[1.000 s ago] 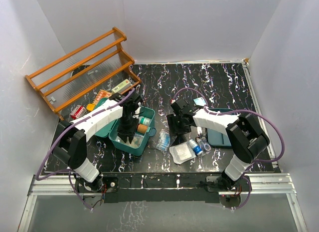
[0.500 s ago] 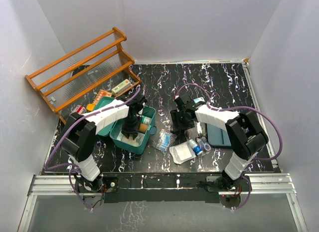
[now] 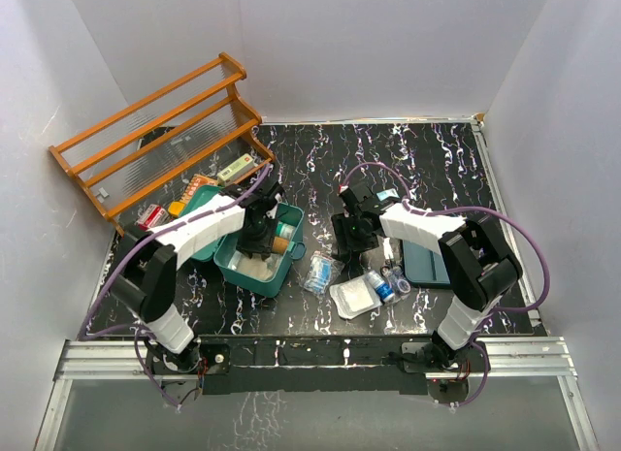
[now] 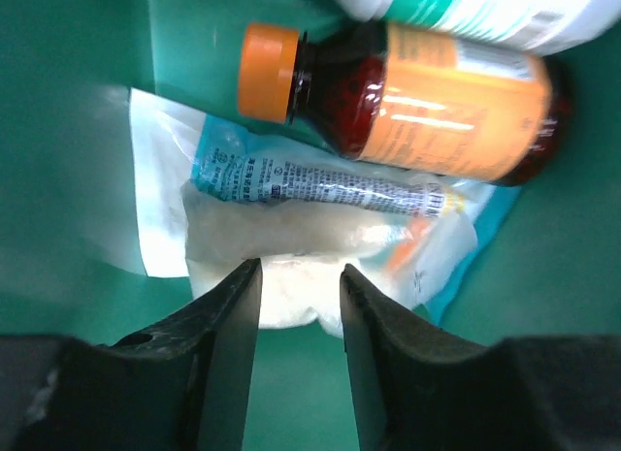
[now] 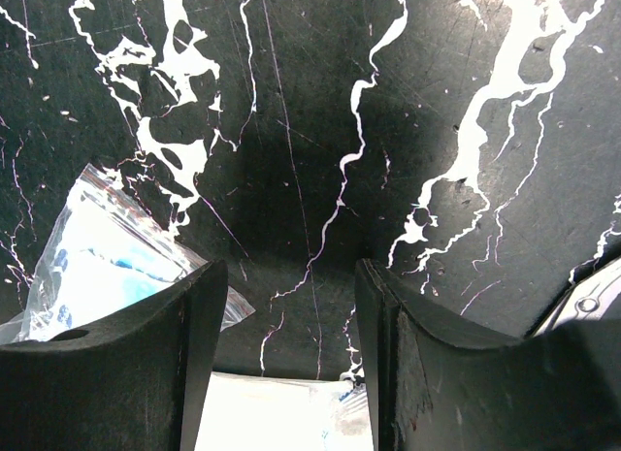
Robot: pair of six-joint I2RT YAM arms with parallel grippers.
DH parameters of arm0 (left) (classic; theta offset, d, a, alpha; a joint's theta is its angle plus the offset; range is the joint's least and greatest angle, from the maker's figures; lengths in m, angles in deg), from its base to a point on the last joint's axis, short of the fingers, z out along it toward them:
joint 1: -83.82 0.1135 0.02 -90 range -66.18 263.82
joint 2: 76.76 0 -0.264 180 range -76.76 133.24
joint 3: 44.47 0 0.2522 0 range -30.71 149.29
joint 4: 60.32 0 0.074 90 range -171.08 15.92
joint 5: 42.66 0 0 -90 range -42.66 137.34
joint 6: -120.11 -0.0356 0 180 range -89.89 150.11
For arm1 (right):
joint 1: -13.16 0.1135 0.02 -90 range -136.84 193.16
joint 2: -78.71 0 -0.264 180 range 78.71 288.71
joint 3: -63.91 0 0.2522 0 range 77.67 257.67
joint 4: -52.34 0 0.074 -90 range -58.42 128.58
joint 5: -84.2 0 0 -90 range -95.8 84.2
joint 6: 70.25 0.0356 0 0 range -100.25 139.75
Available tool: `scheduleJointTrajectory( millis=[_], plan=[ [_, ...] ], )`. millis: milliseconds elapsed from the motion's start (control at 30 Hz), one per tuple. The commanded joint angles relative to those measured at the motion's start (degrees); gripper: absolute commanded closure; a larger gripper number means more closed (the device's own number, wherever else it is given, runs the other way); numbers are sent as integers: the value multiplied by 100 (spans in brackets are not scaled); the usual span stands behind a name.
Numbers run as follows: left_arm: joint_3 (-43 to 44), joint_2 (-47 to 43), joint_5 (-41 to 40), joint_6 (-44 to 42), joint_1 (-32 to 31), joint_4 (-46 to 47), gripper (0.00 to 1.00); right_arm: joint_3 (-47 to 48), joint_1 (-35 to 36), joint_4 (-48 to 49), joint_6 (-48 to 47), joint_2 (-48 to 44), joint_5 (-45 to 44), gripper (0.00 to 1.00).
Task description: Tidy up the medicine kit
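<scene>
We are mid-packing: our left tool (image 4: pixel 299 272), parted and empty, hangs over the gauze packet (image 4: pixel 281 233) inside the medicine kit (image 3: pixel 247 279) at 8 o'clock on the surface (image 3: pixel 388 150). Next, we judge, our released right tool (image 5: pixel 288 272) should take the nearby pouch (image 5: pixel 107 257).

Medicine kit (image 4: pixel 68 53): smooth teal plastic, slight sheen. Bottle (image 4: pixel 427 107): glossy amber. Cap (image 4: pixel 267 71): matt orange plastic. Sachet (image 4: pixel 310 184): crinkled film. Worktop (image 5: pixel 320 131): black, white-veined, semi-gloss, finely scratched. Rack (image 3: pixel 160 145): varnished wood.
</scene>
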Motion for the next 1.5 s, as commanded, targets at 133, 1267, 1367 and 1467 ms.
scheduleJointTrajectory(
  millis=[133, 1267, 1367, 1467],
  plan=[
    [-230, -1498, 157, -227, 7, 960, 56, 42, -16, 428, -502, -345, 437, 47],
    [-137, -2885, -871, 753, 747, 1391, 28, -65, 1136, -121, 593, -233, -1527, 43],
    [-146, -2902, -867, 724, 770, 1408, 28, 7, 1141, -266, 591, -71, -1689, 47],
    [-164, -2920, -873, 701, 804, 1434, 28, 19, 1129, -384, 539, 7, -1924, 53]
  ],
)
